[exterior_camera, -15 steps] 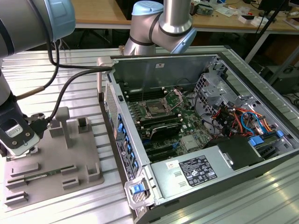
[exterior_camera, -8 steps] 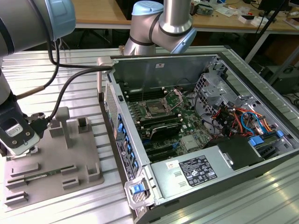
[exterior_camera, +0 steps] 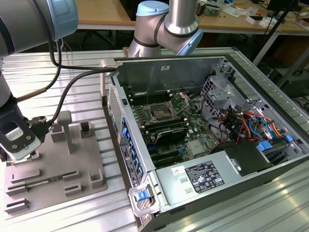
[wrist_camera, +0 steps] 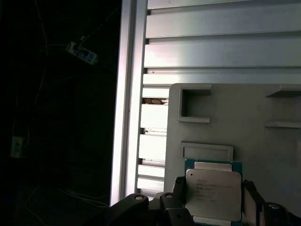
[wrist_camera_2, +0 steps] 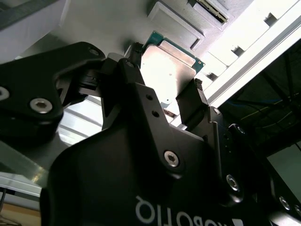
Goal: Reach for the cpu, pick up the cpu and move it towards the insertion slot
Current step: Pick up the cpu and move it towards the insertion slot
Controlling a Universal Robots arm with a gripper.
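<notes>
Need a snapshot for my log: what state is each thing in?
case: open, side panel off.
tray: lying flat beside the case.
slot: no cpu in it, dark centre showing.
cpu: flat, silvery top up, at the tray, not at the slot.
gripper: at the cpu, over the tray; grip unclear.

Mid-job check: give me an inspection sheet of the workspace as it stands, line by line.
Surface: ribbed metal table carrying a grey tray and an open computer case.
Job's things: the cpu sits between the fingers at the grey tray; whether it is lifted cannot be told. The insertion slot lies inside the case, its dark centre showing.
Clutter: a memory stick in the grey tray; odds and ends on the bench behind.
Grippers: gripper shut on the cpu's opposite edges, at the exterior view's left, apart from the case.
Cables: black cable hangs along the arm; coloured wires bundled inside the case.
Surroundings: wooden bench behind the table.
</notes>
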